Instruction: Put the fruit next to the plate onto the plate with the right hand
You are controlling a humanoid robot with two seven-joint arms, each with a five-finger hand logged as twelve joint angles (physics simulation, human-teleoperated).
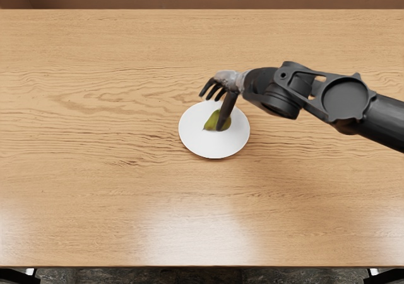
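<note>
A white round plate (208,139) lies near the middle of the wooden table. A yellow-green fruit (212,122) rests on the plate's upper half. My right hand (218,98) hovers at the plate's far rim, its arm coming in from the right edge. Its fingers (210,88) are spread out to the left, and one dark finger (224,112) hangs down in front of the fruit, partly hiding it. The hand holds nothing. The left arm does not show.
The wooden table (95,170) spans the whole view, with its far edge at the top and near edge at the bottom. My right forearm (328,98) stretches across the right side above the table.
</note>
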